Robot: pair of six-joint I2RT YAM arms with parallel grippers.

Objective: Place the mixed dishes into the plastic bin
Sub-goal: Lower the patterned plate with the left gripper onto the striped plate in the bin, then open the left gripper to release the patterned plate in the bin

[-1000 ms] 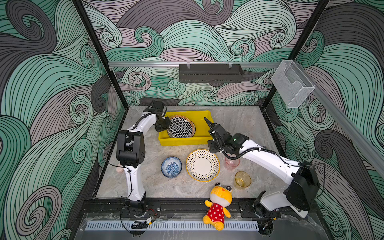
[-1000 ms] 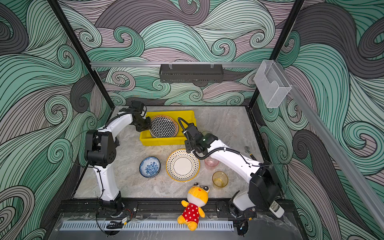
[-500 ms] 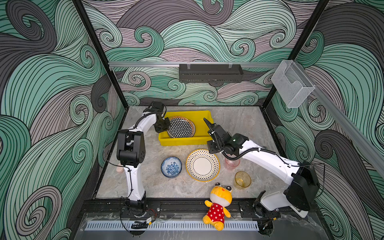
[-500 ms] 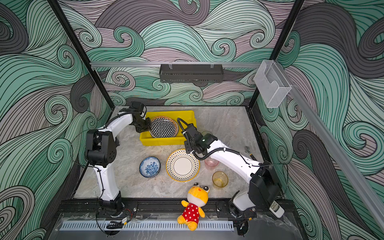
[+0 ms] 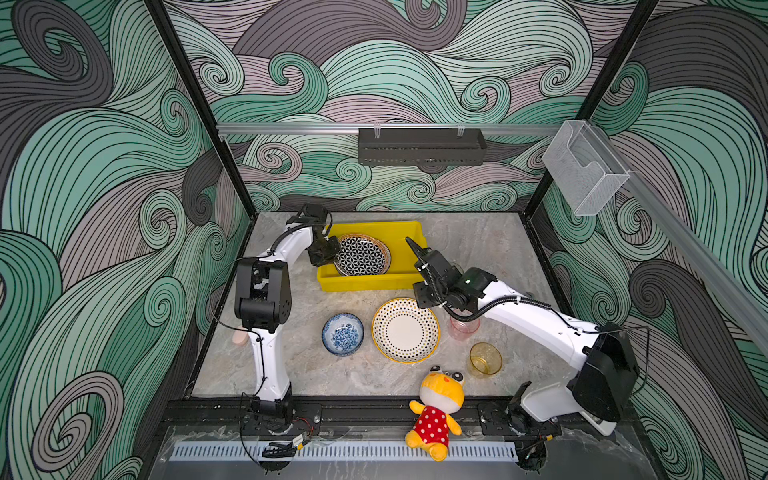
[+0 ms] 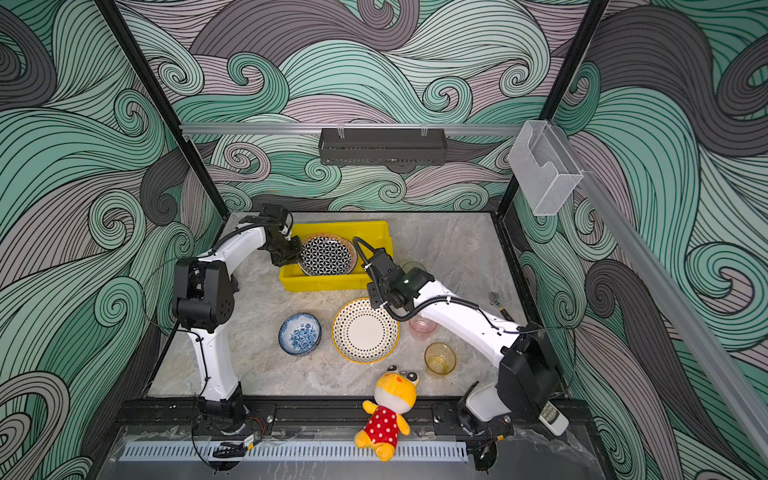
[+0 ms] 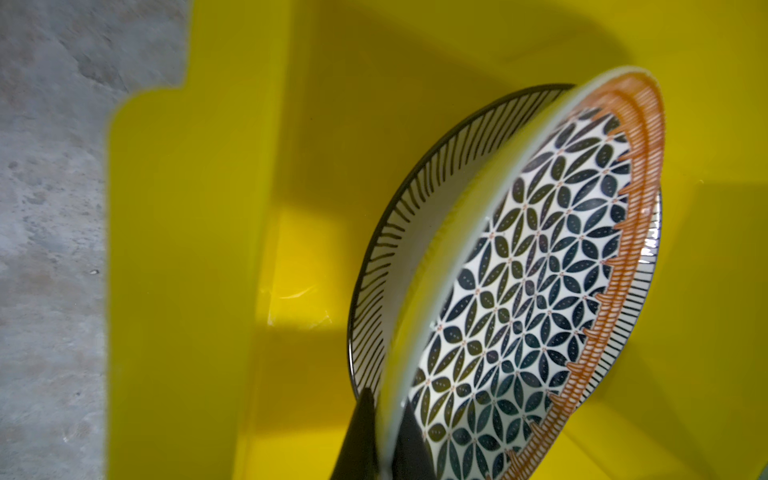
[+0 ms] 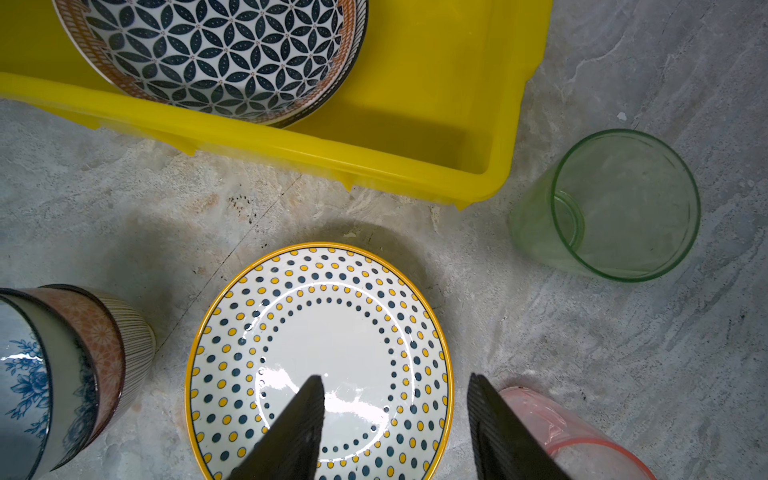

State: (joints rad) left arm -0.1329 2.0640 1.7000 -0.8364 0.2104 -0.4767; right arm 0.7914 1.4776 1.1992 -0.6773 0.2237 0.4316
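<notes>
The left gripper (image 7: 386,440) is clamped on the rim of the geometric plate (image 7: 532,291), one finger on each face. That plate sits tilted inside the yellow bin (image 5: 365,283), over a striped plate (image 7: 415,216) lying on the bin floor. The right gripper (image 8: 395,380) stands with jaws apart and nothing between them, above the dotted plate (image 8: 320,340). The dotted plate lies flat on the table (image 5: 478,249), just in front of the bin. Outside the bin are a pink cup (image 8: 573,436) beside the dotted plate and a green cup (image 8: 615,208) upright by the bin's corner. Also outside it are an amber cup (image 5: 485,358) near the plush toy (image 5: 436,409) and a blue floral bowl (image 5: 343,333) topping a stack of bowls.
</notes>
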